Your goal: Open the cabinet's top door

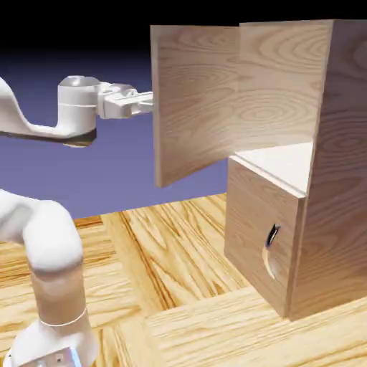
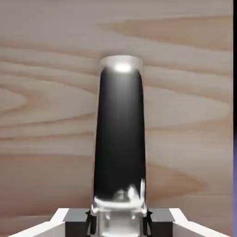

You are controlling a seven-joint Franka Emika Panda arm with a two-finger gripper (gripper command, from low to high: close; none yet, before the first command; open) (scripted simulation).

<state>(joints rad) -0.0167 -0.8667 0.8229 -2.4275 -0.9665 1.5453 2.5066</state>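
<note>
The cabinet [image 1: 337, 179] is a tall light wood-grain box at the exterior view's right. Its top door [image 1: 193, 100] stands swung wide open, and the upper compartment behind it shows bare wood. My gripper [image 1: 147, 100] presses against the door's outer face, which is turned away, so the handle is hidden in that view. In the hand view the long dark metal handle [image 2: 119, 139] fills the middle against the door's wood [image 2: 46, 115]. My gripper [image 2: 119, 222] is shut on the handle's near end, with the grey fingertips [image 2: 76, 217] tight on both sides.
Below the open compartment the shorter lower panel [image 1: 258, 229] is closed and carries a small curved dark handle [image 1: 272, 244]. The wooden table [image 1: 179, 287] spreads in front of the cabinet. The arm's base [image 1: 50, 287] rises at the lower left.
</note>
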